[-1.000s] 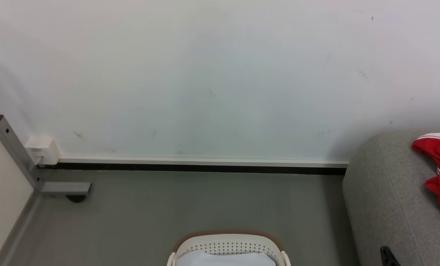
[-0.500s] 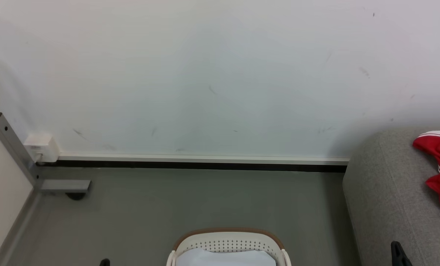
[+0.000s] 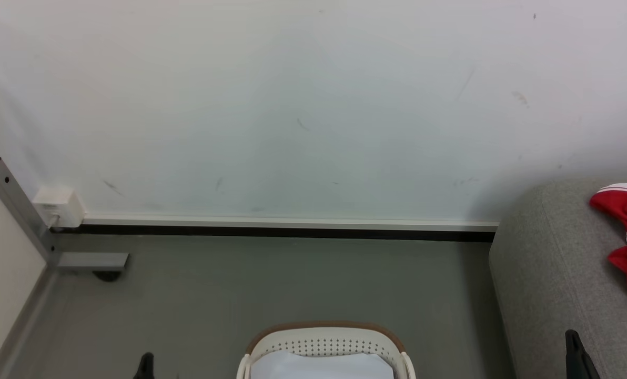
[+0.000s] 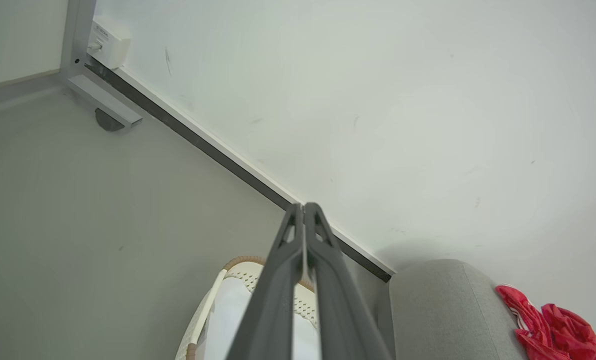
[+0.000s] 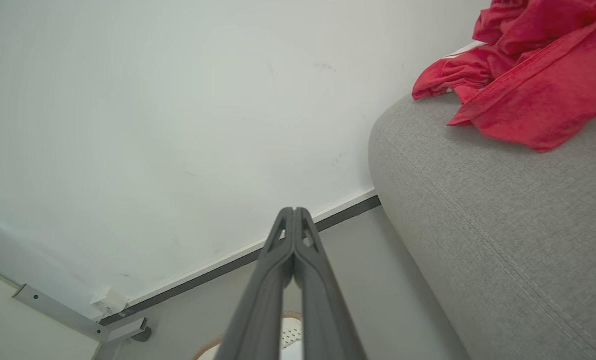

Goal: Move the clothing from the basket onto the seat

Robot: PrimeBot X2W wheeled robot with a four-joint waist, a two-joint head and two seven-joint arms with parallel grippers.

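**Both grippers closed and empty, clothing on seat**

Left gripper (image 4: 304,207) and right gripper (image 5: 294,211) had their fingers pressed together, holding nothing. Basket (image 3: 324,345) sat on the floor between them with a white sheet (image 3: 319,367) inside. Red clothing (image 5: 518,75) lay on the grey seat (image 5: 503,225), right of the basket.

I count one laundry basket (image 3: 326,345), one white sheet (image 3: 319,367) inside that basket, one grey sofa (image 3: 545,273) right of the basket, one heap of red clothing (image 3: 626,210) whose separate garments I cannot count, and two tools: left tool (image 4: 304,207), right tool (image 5: 294,211).
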